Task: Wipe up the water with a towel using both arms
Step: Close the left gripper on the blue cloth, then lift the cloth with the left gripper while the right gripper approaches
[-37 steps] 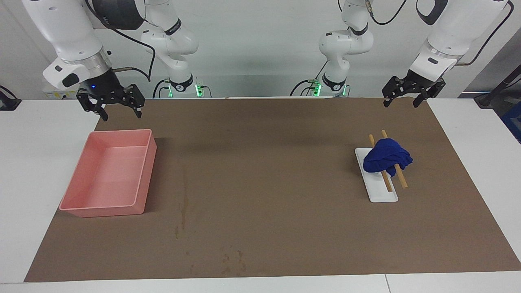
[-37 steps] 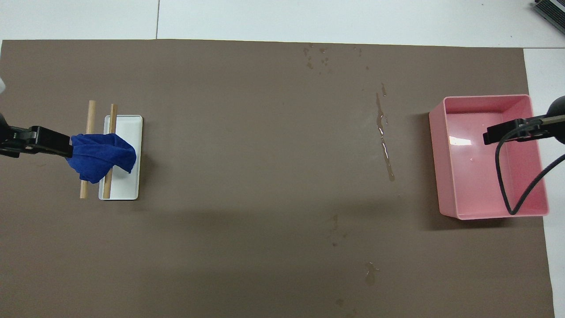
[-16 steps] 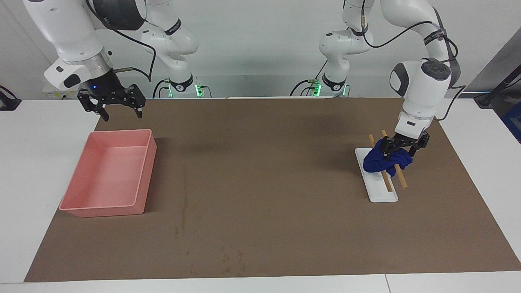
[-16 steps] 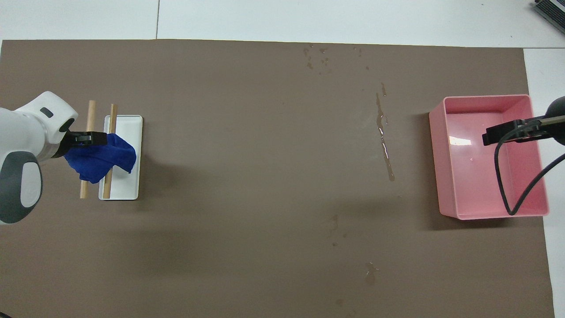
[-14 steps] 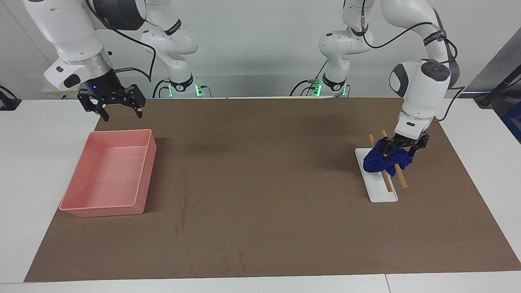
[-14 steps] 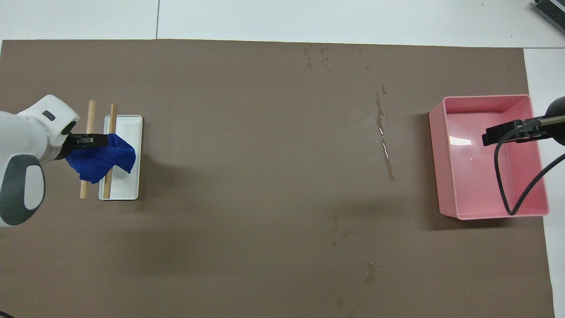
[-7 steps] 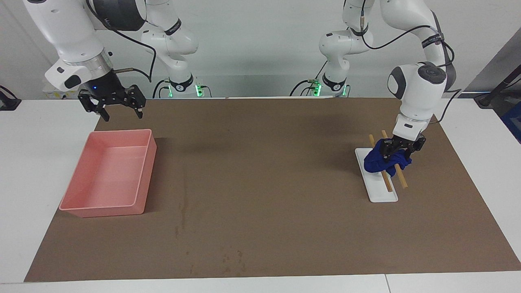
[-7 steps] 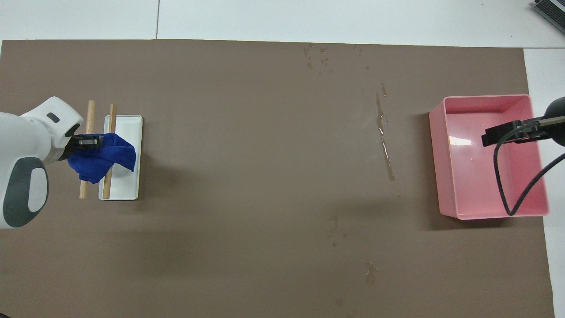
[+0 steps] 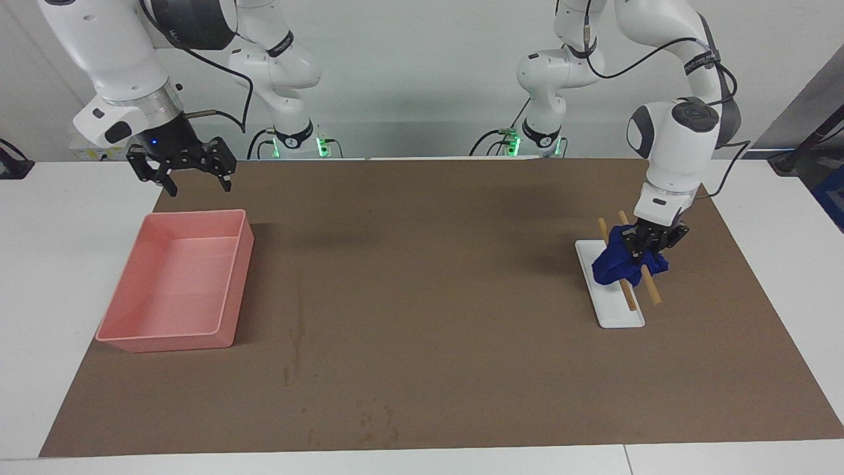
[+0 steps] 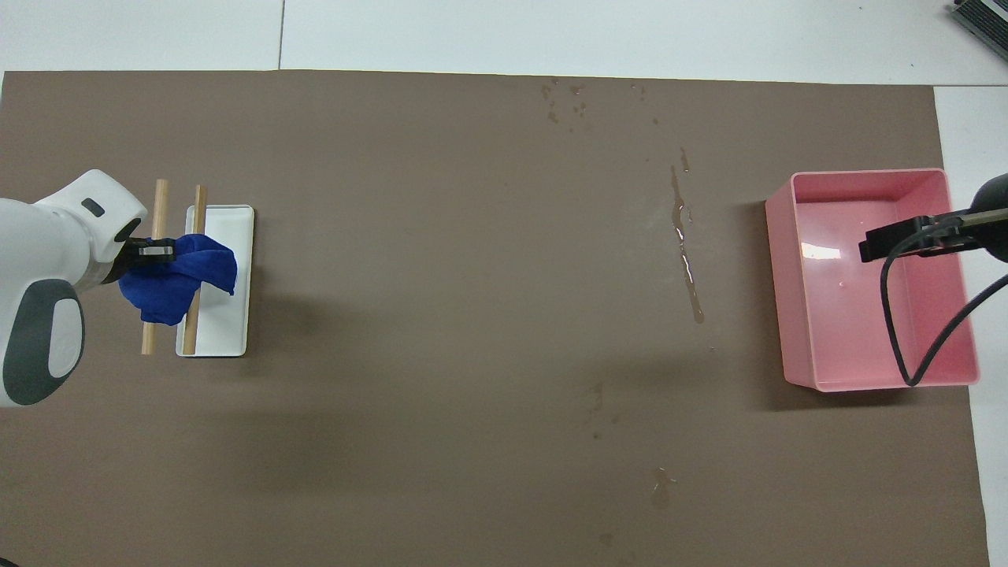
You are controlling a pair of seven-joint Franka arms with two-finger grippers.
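Observation:
The blue towel (image 9: 616, 265) lies bunched across two wooden sticks (image 9: 653, 291) on a small white tray (image 9: 620, 316), toward the left arm's end of the table. My left gripper (image 9: 649, 241) is down on the top of the towel and still closing on it; the overhead view shows it (image 10: 153, 252) at the edge of the towel (image 10: 177, 283). The water (image 10: 685, 252) is a thin shiny streak on the brown mat beside the pink bin; it is faint in the facing view (image 9: 298, 330). My right gripper (image 9: 181, 173) waits open, raised over the pink bin's nearer end.
A pink bin (image 9: 165, 343) stands at the right arm's end of the mat, also in the overhead view (image 10: 866, 386). A cluster of small dark spots (image 10: 567, 102) marks the mat's edge farthest from the robots. A few more small wet spots (image 10: 660, 488) lie nearer to the robots.
My left arm came down from above onto the towel and its fingers are still closing on it; the towel has bunched up a little. The right arm has barely moved.

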